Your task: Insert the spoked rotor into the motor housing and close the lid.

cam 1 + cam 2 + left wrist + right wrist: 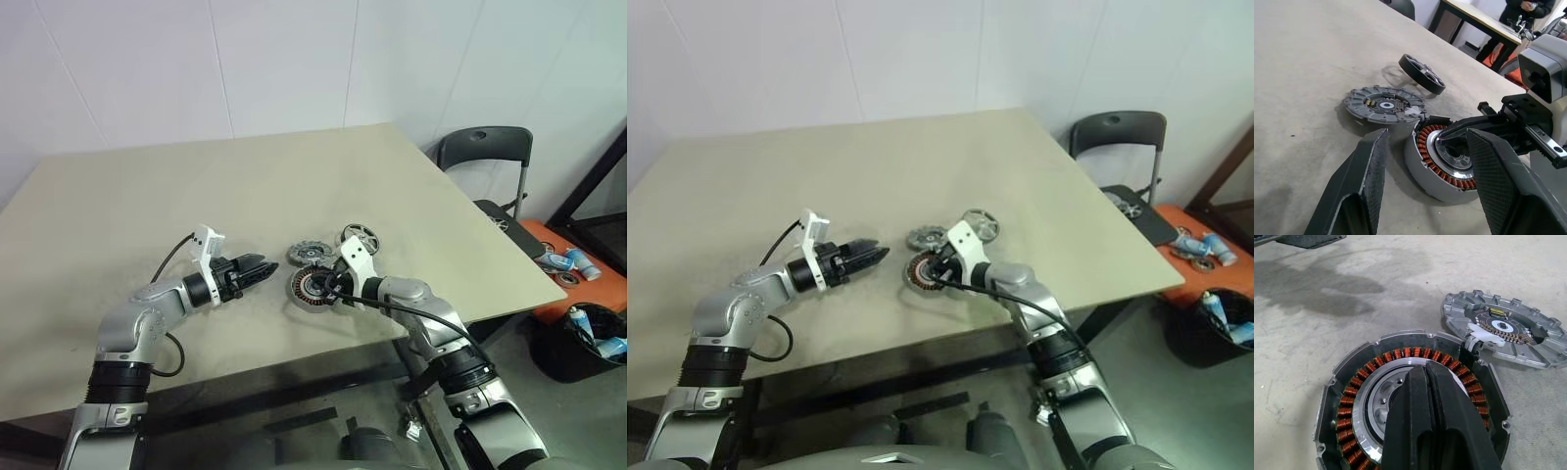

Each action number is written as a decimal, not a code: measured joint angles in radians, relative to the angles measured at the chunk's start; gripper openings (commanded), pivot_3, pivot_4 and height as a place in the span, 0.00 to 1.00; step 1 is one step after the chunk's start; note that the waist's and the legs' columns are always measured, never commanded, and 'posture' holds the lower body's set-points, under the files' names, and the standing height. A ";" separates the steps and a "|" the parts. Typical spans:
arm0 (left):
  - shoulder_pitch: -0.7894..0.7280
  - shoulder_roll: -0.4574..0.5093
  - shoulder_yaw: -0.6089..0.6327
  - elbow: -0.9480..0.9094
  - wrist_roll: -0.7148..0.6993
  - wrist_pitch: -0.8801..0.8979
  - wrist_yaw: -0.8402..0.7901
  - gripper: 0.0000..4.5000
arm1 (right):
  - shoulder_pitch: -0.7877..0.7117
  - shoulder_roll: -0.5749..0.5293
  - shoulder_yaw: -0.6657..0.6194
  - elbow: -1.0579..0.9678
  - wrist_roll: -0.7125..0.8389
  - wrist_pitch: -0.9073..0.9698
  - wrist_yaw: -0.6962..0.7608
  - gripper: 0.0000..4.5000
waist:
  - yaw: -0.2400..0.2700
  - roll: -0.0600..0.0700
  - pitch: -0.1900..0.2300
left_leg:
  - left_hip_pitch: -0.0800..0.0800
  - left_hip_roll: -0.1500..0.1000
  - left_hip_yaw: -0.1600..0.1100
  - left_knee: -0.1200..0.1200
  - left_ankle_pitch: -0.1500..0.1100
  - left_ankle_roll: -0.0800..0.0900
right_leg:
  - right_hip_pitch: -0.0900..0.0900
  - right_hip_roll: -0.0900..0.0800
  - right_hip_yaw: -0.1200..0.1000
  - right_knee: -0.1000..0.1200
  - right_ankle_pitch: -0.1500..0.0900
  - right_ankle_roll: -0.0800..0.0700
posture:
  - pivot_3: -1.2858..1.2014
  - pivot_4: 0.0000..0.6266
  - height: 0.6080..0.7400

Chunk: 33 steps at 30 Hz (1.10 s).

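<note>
the spoked rotor [359,235] lies on the worktop [147,206], tipped up on its rim, beyond the right gripper [1425,377] and a little off to its side, apart from everything else. it has not gone into the motor housing [1352,396], which sits open with its copper windings bare and its silver centre empty. the right gripper has its fingers pressed together, holding nothing, and their tips reach over the housing's centre; whether they touch the metal i cannot tell. the lid [1508,333] rests flat just past the housing, its notched edge meeting the housing's rim.

the left gripper [1425,161] hangs near the housing on the opposite side, fingers apart and empty, pointed at the housing with the lid and the rotor further on in its line.

by my reckoning the job is at its first step: the housing is being steadied or nudged, nothing fitted yet. the next move calls for one gripper to open, go past the lid to the rotor, take it by the rim and bring it level over the housing's centre.
</note>
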 measured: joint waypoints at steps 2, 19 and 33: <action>0.000 0.000 0.000 0.000 0.000 -0.001 0.000 0.60 | 0.005 0.024 -0.054 0.000 0.066 0.055 0.008 0.01 | 0.000 0.000 0.000 | -0.001 0.000 0.000 0.000 0.000 0.000 | -0.001 0.000 0.000 0.000 0.000 0.001 | 0.52 0.00 1.00; -0.003 -0.002 -0.001 0.012 0.003 -0.005 0.001 0.60 | -0.019 0.007 0.043 0.047 -0.056 -0.074 -0.042 0.01 | -0.003 0.000 -0.001 | 0.002 0.000 0.000 0.000 0.000 0.000 | 0.002 0.000 0.000 0.000 0.000 -0.001 | 0.52 0.00 1.00; -0.004 -0.002 -0.001 0.017 0.006 -0.010 0.010 0.60 | -0.016 0.094 -0.203 -0.038 0.246 0.140 -0.013 0.01 | -0.002 0.001 0.000 | -0.003 0.000 0.000 -0.001 0.000 0.000 | -0.003 0.000 0.000 0.000 0.001 0.003 | 0.52 0.00 1.00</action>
